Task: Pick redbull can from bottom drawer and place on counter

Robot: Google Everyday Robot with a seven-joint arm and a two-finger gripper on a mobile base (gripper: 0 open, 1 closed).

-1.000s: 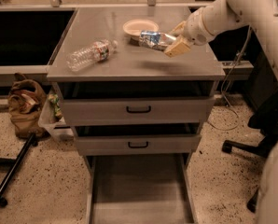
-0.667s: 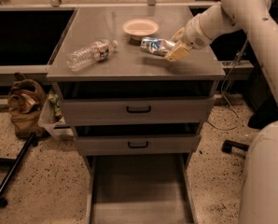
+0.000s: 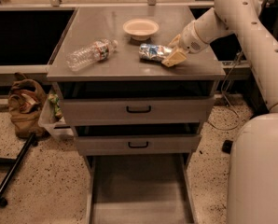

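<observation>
Redbull can point(image 3: 154, 52) lies on its side on the counter surface point(image 3: 129, 65), right of centre, just in front of a pale bowl point(image 3: 140, 28). Gripper point(image 3: 172, 50) sits at the can's right end, low over the surface; the tan fingers point(image 3: 175, 58) are closed around that end, one on the far side and one on the near side. A clear water bottle point(image 3: 90, 54) lies on its side well to the left. Bottom drawer point(image 3: 139, 185) is pulled open, bare grey floor showing.
</observation>
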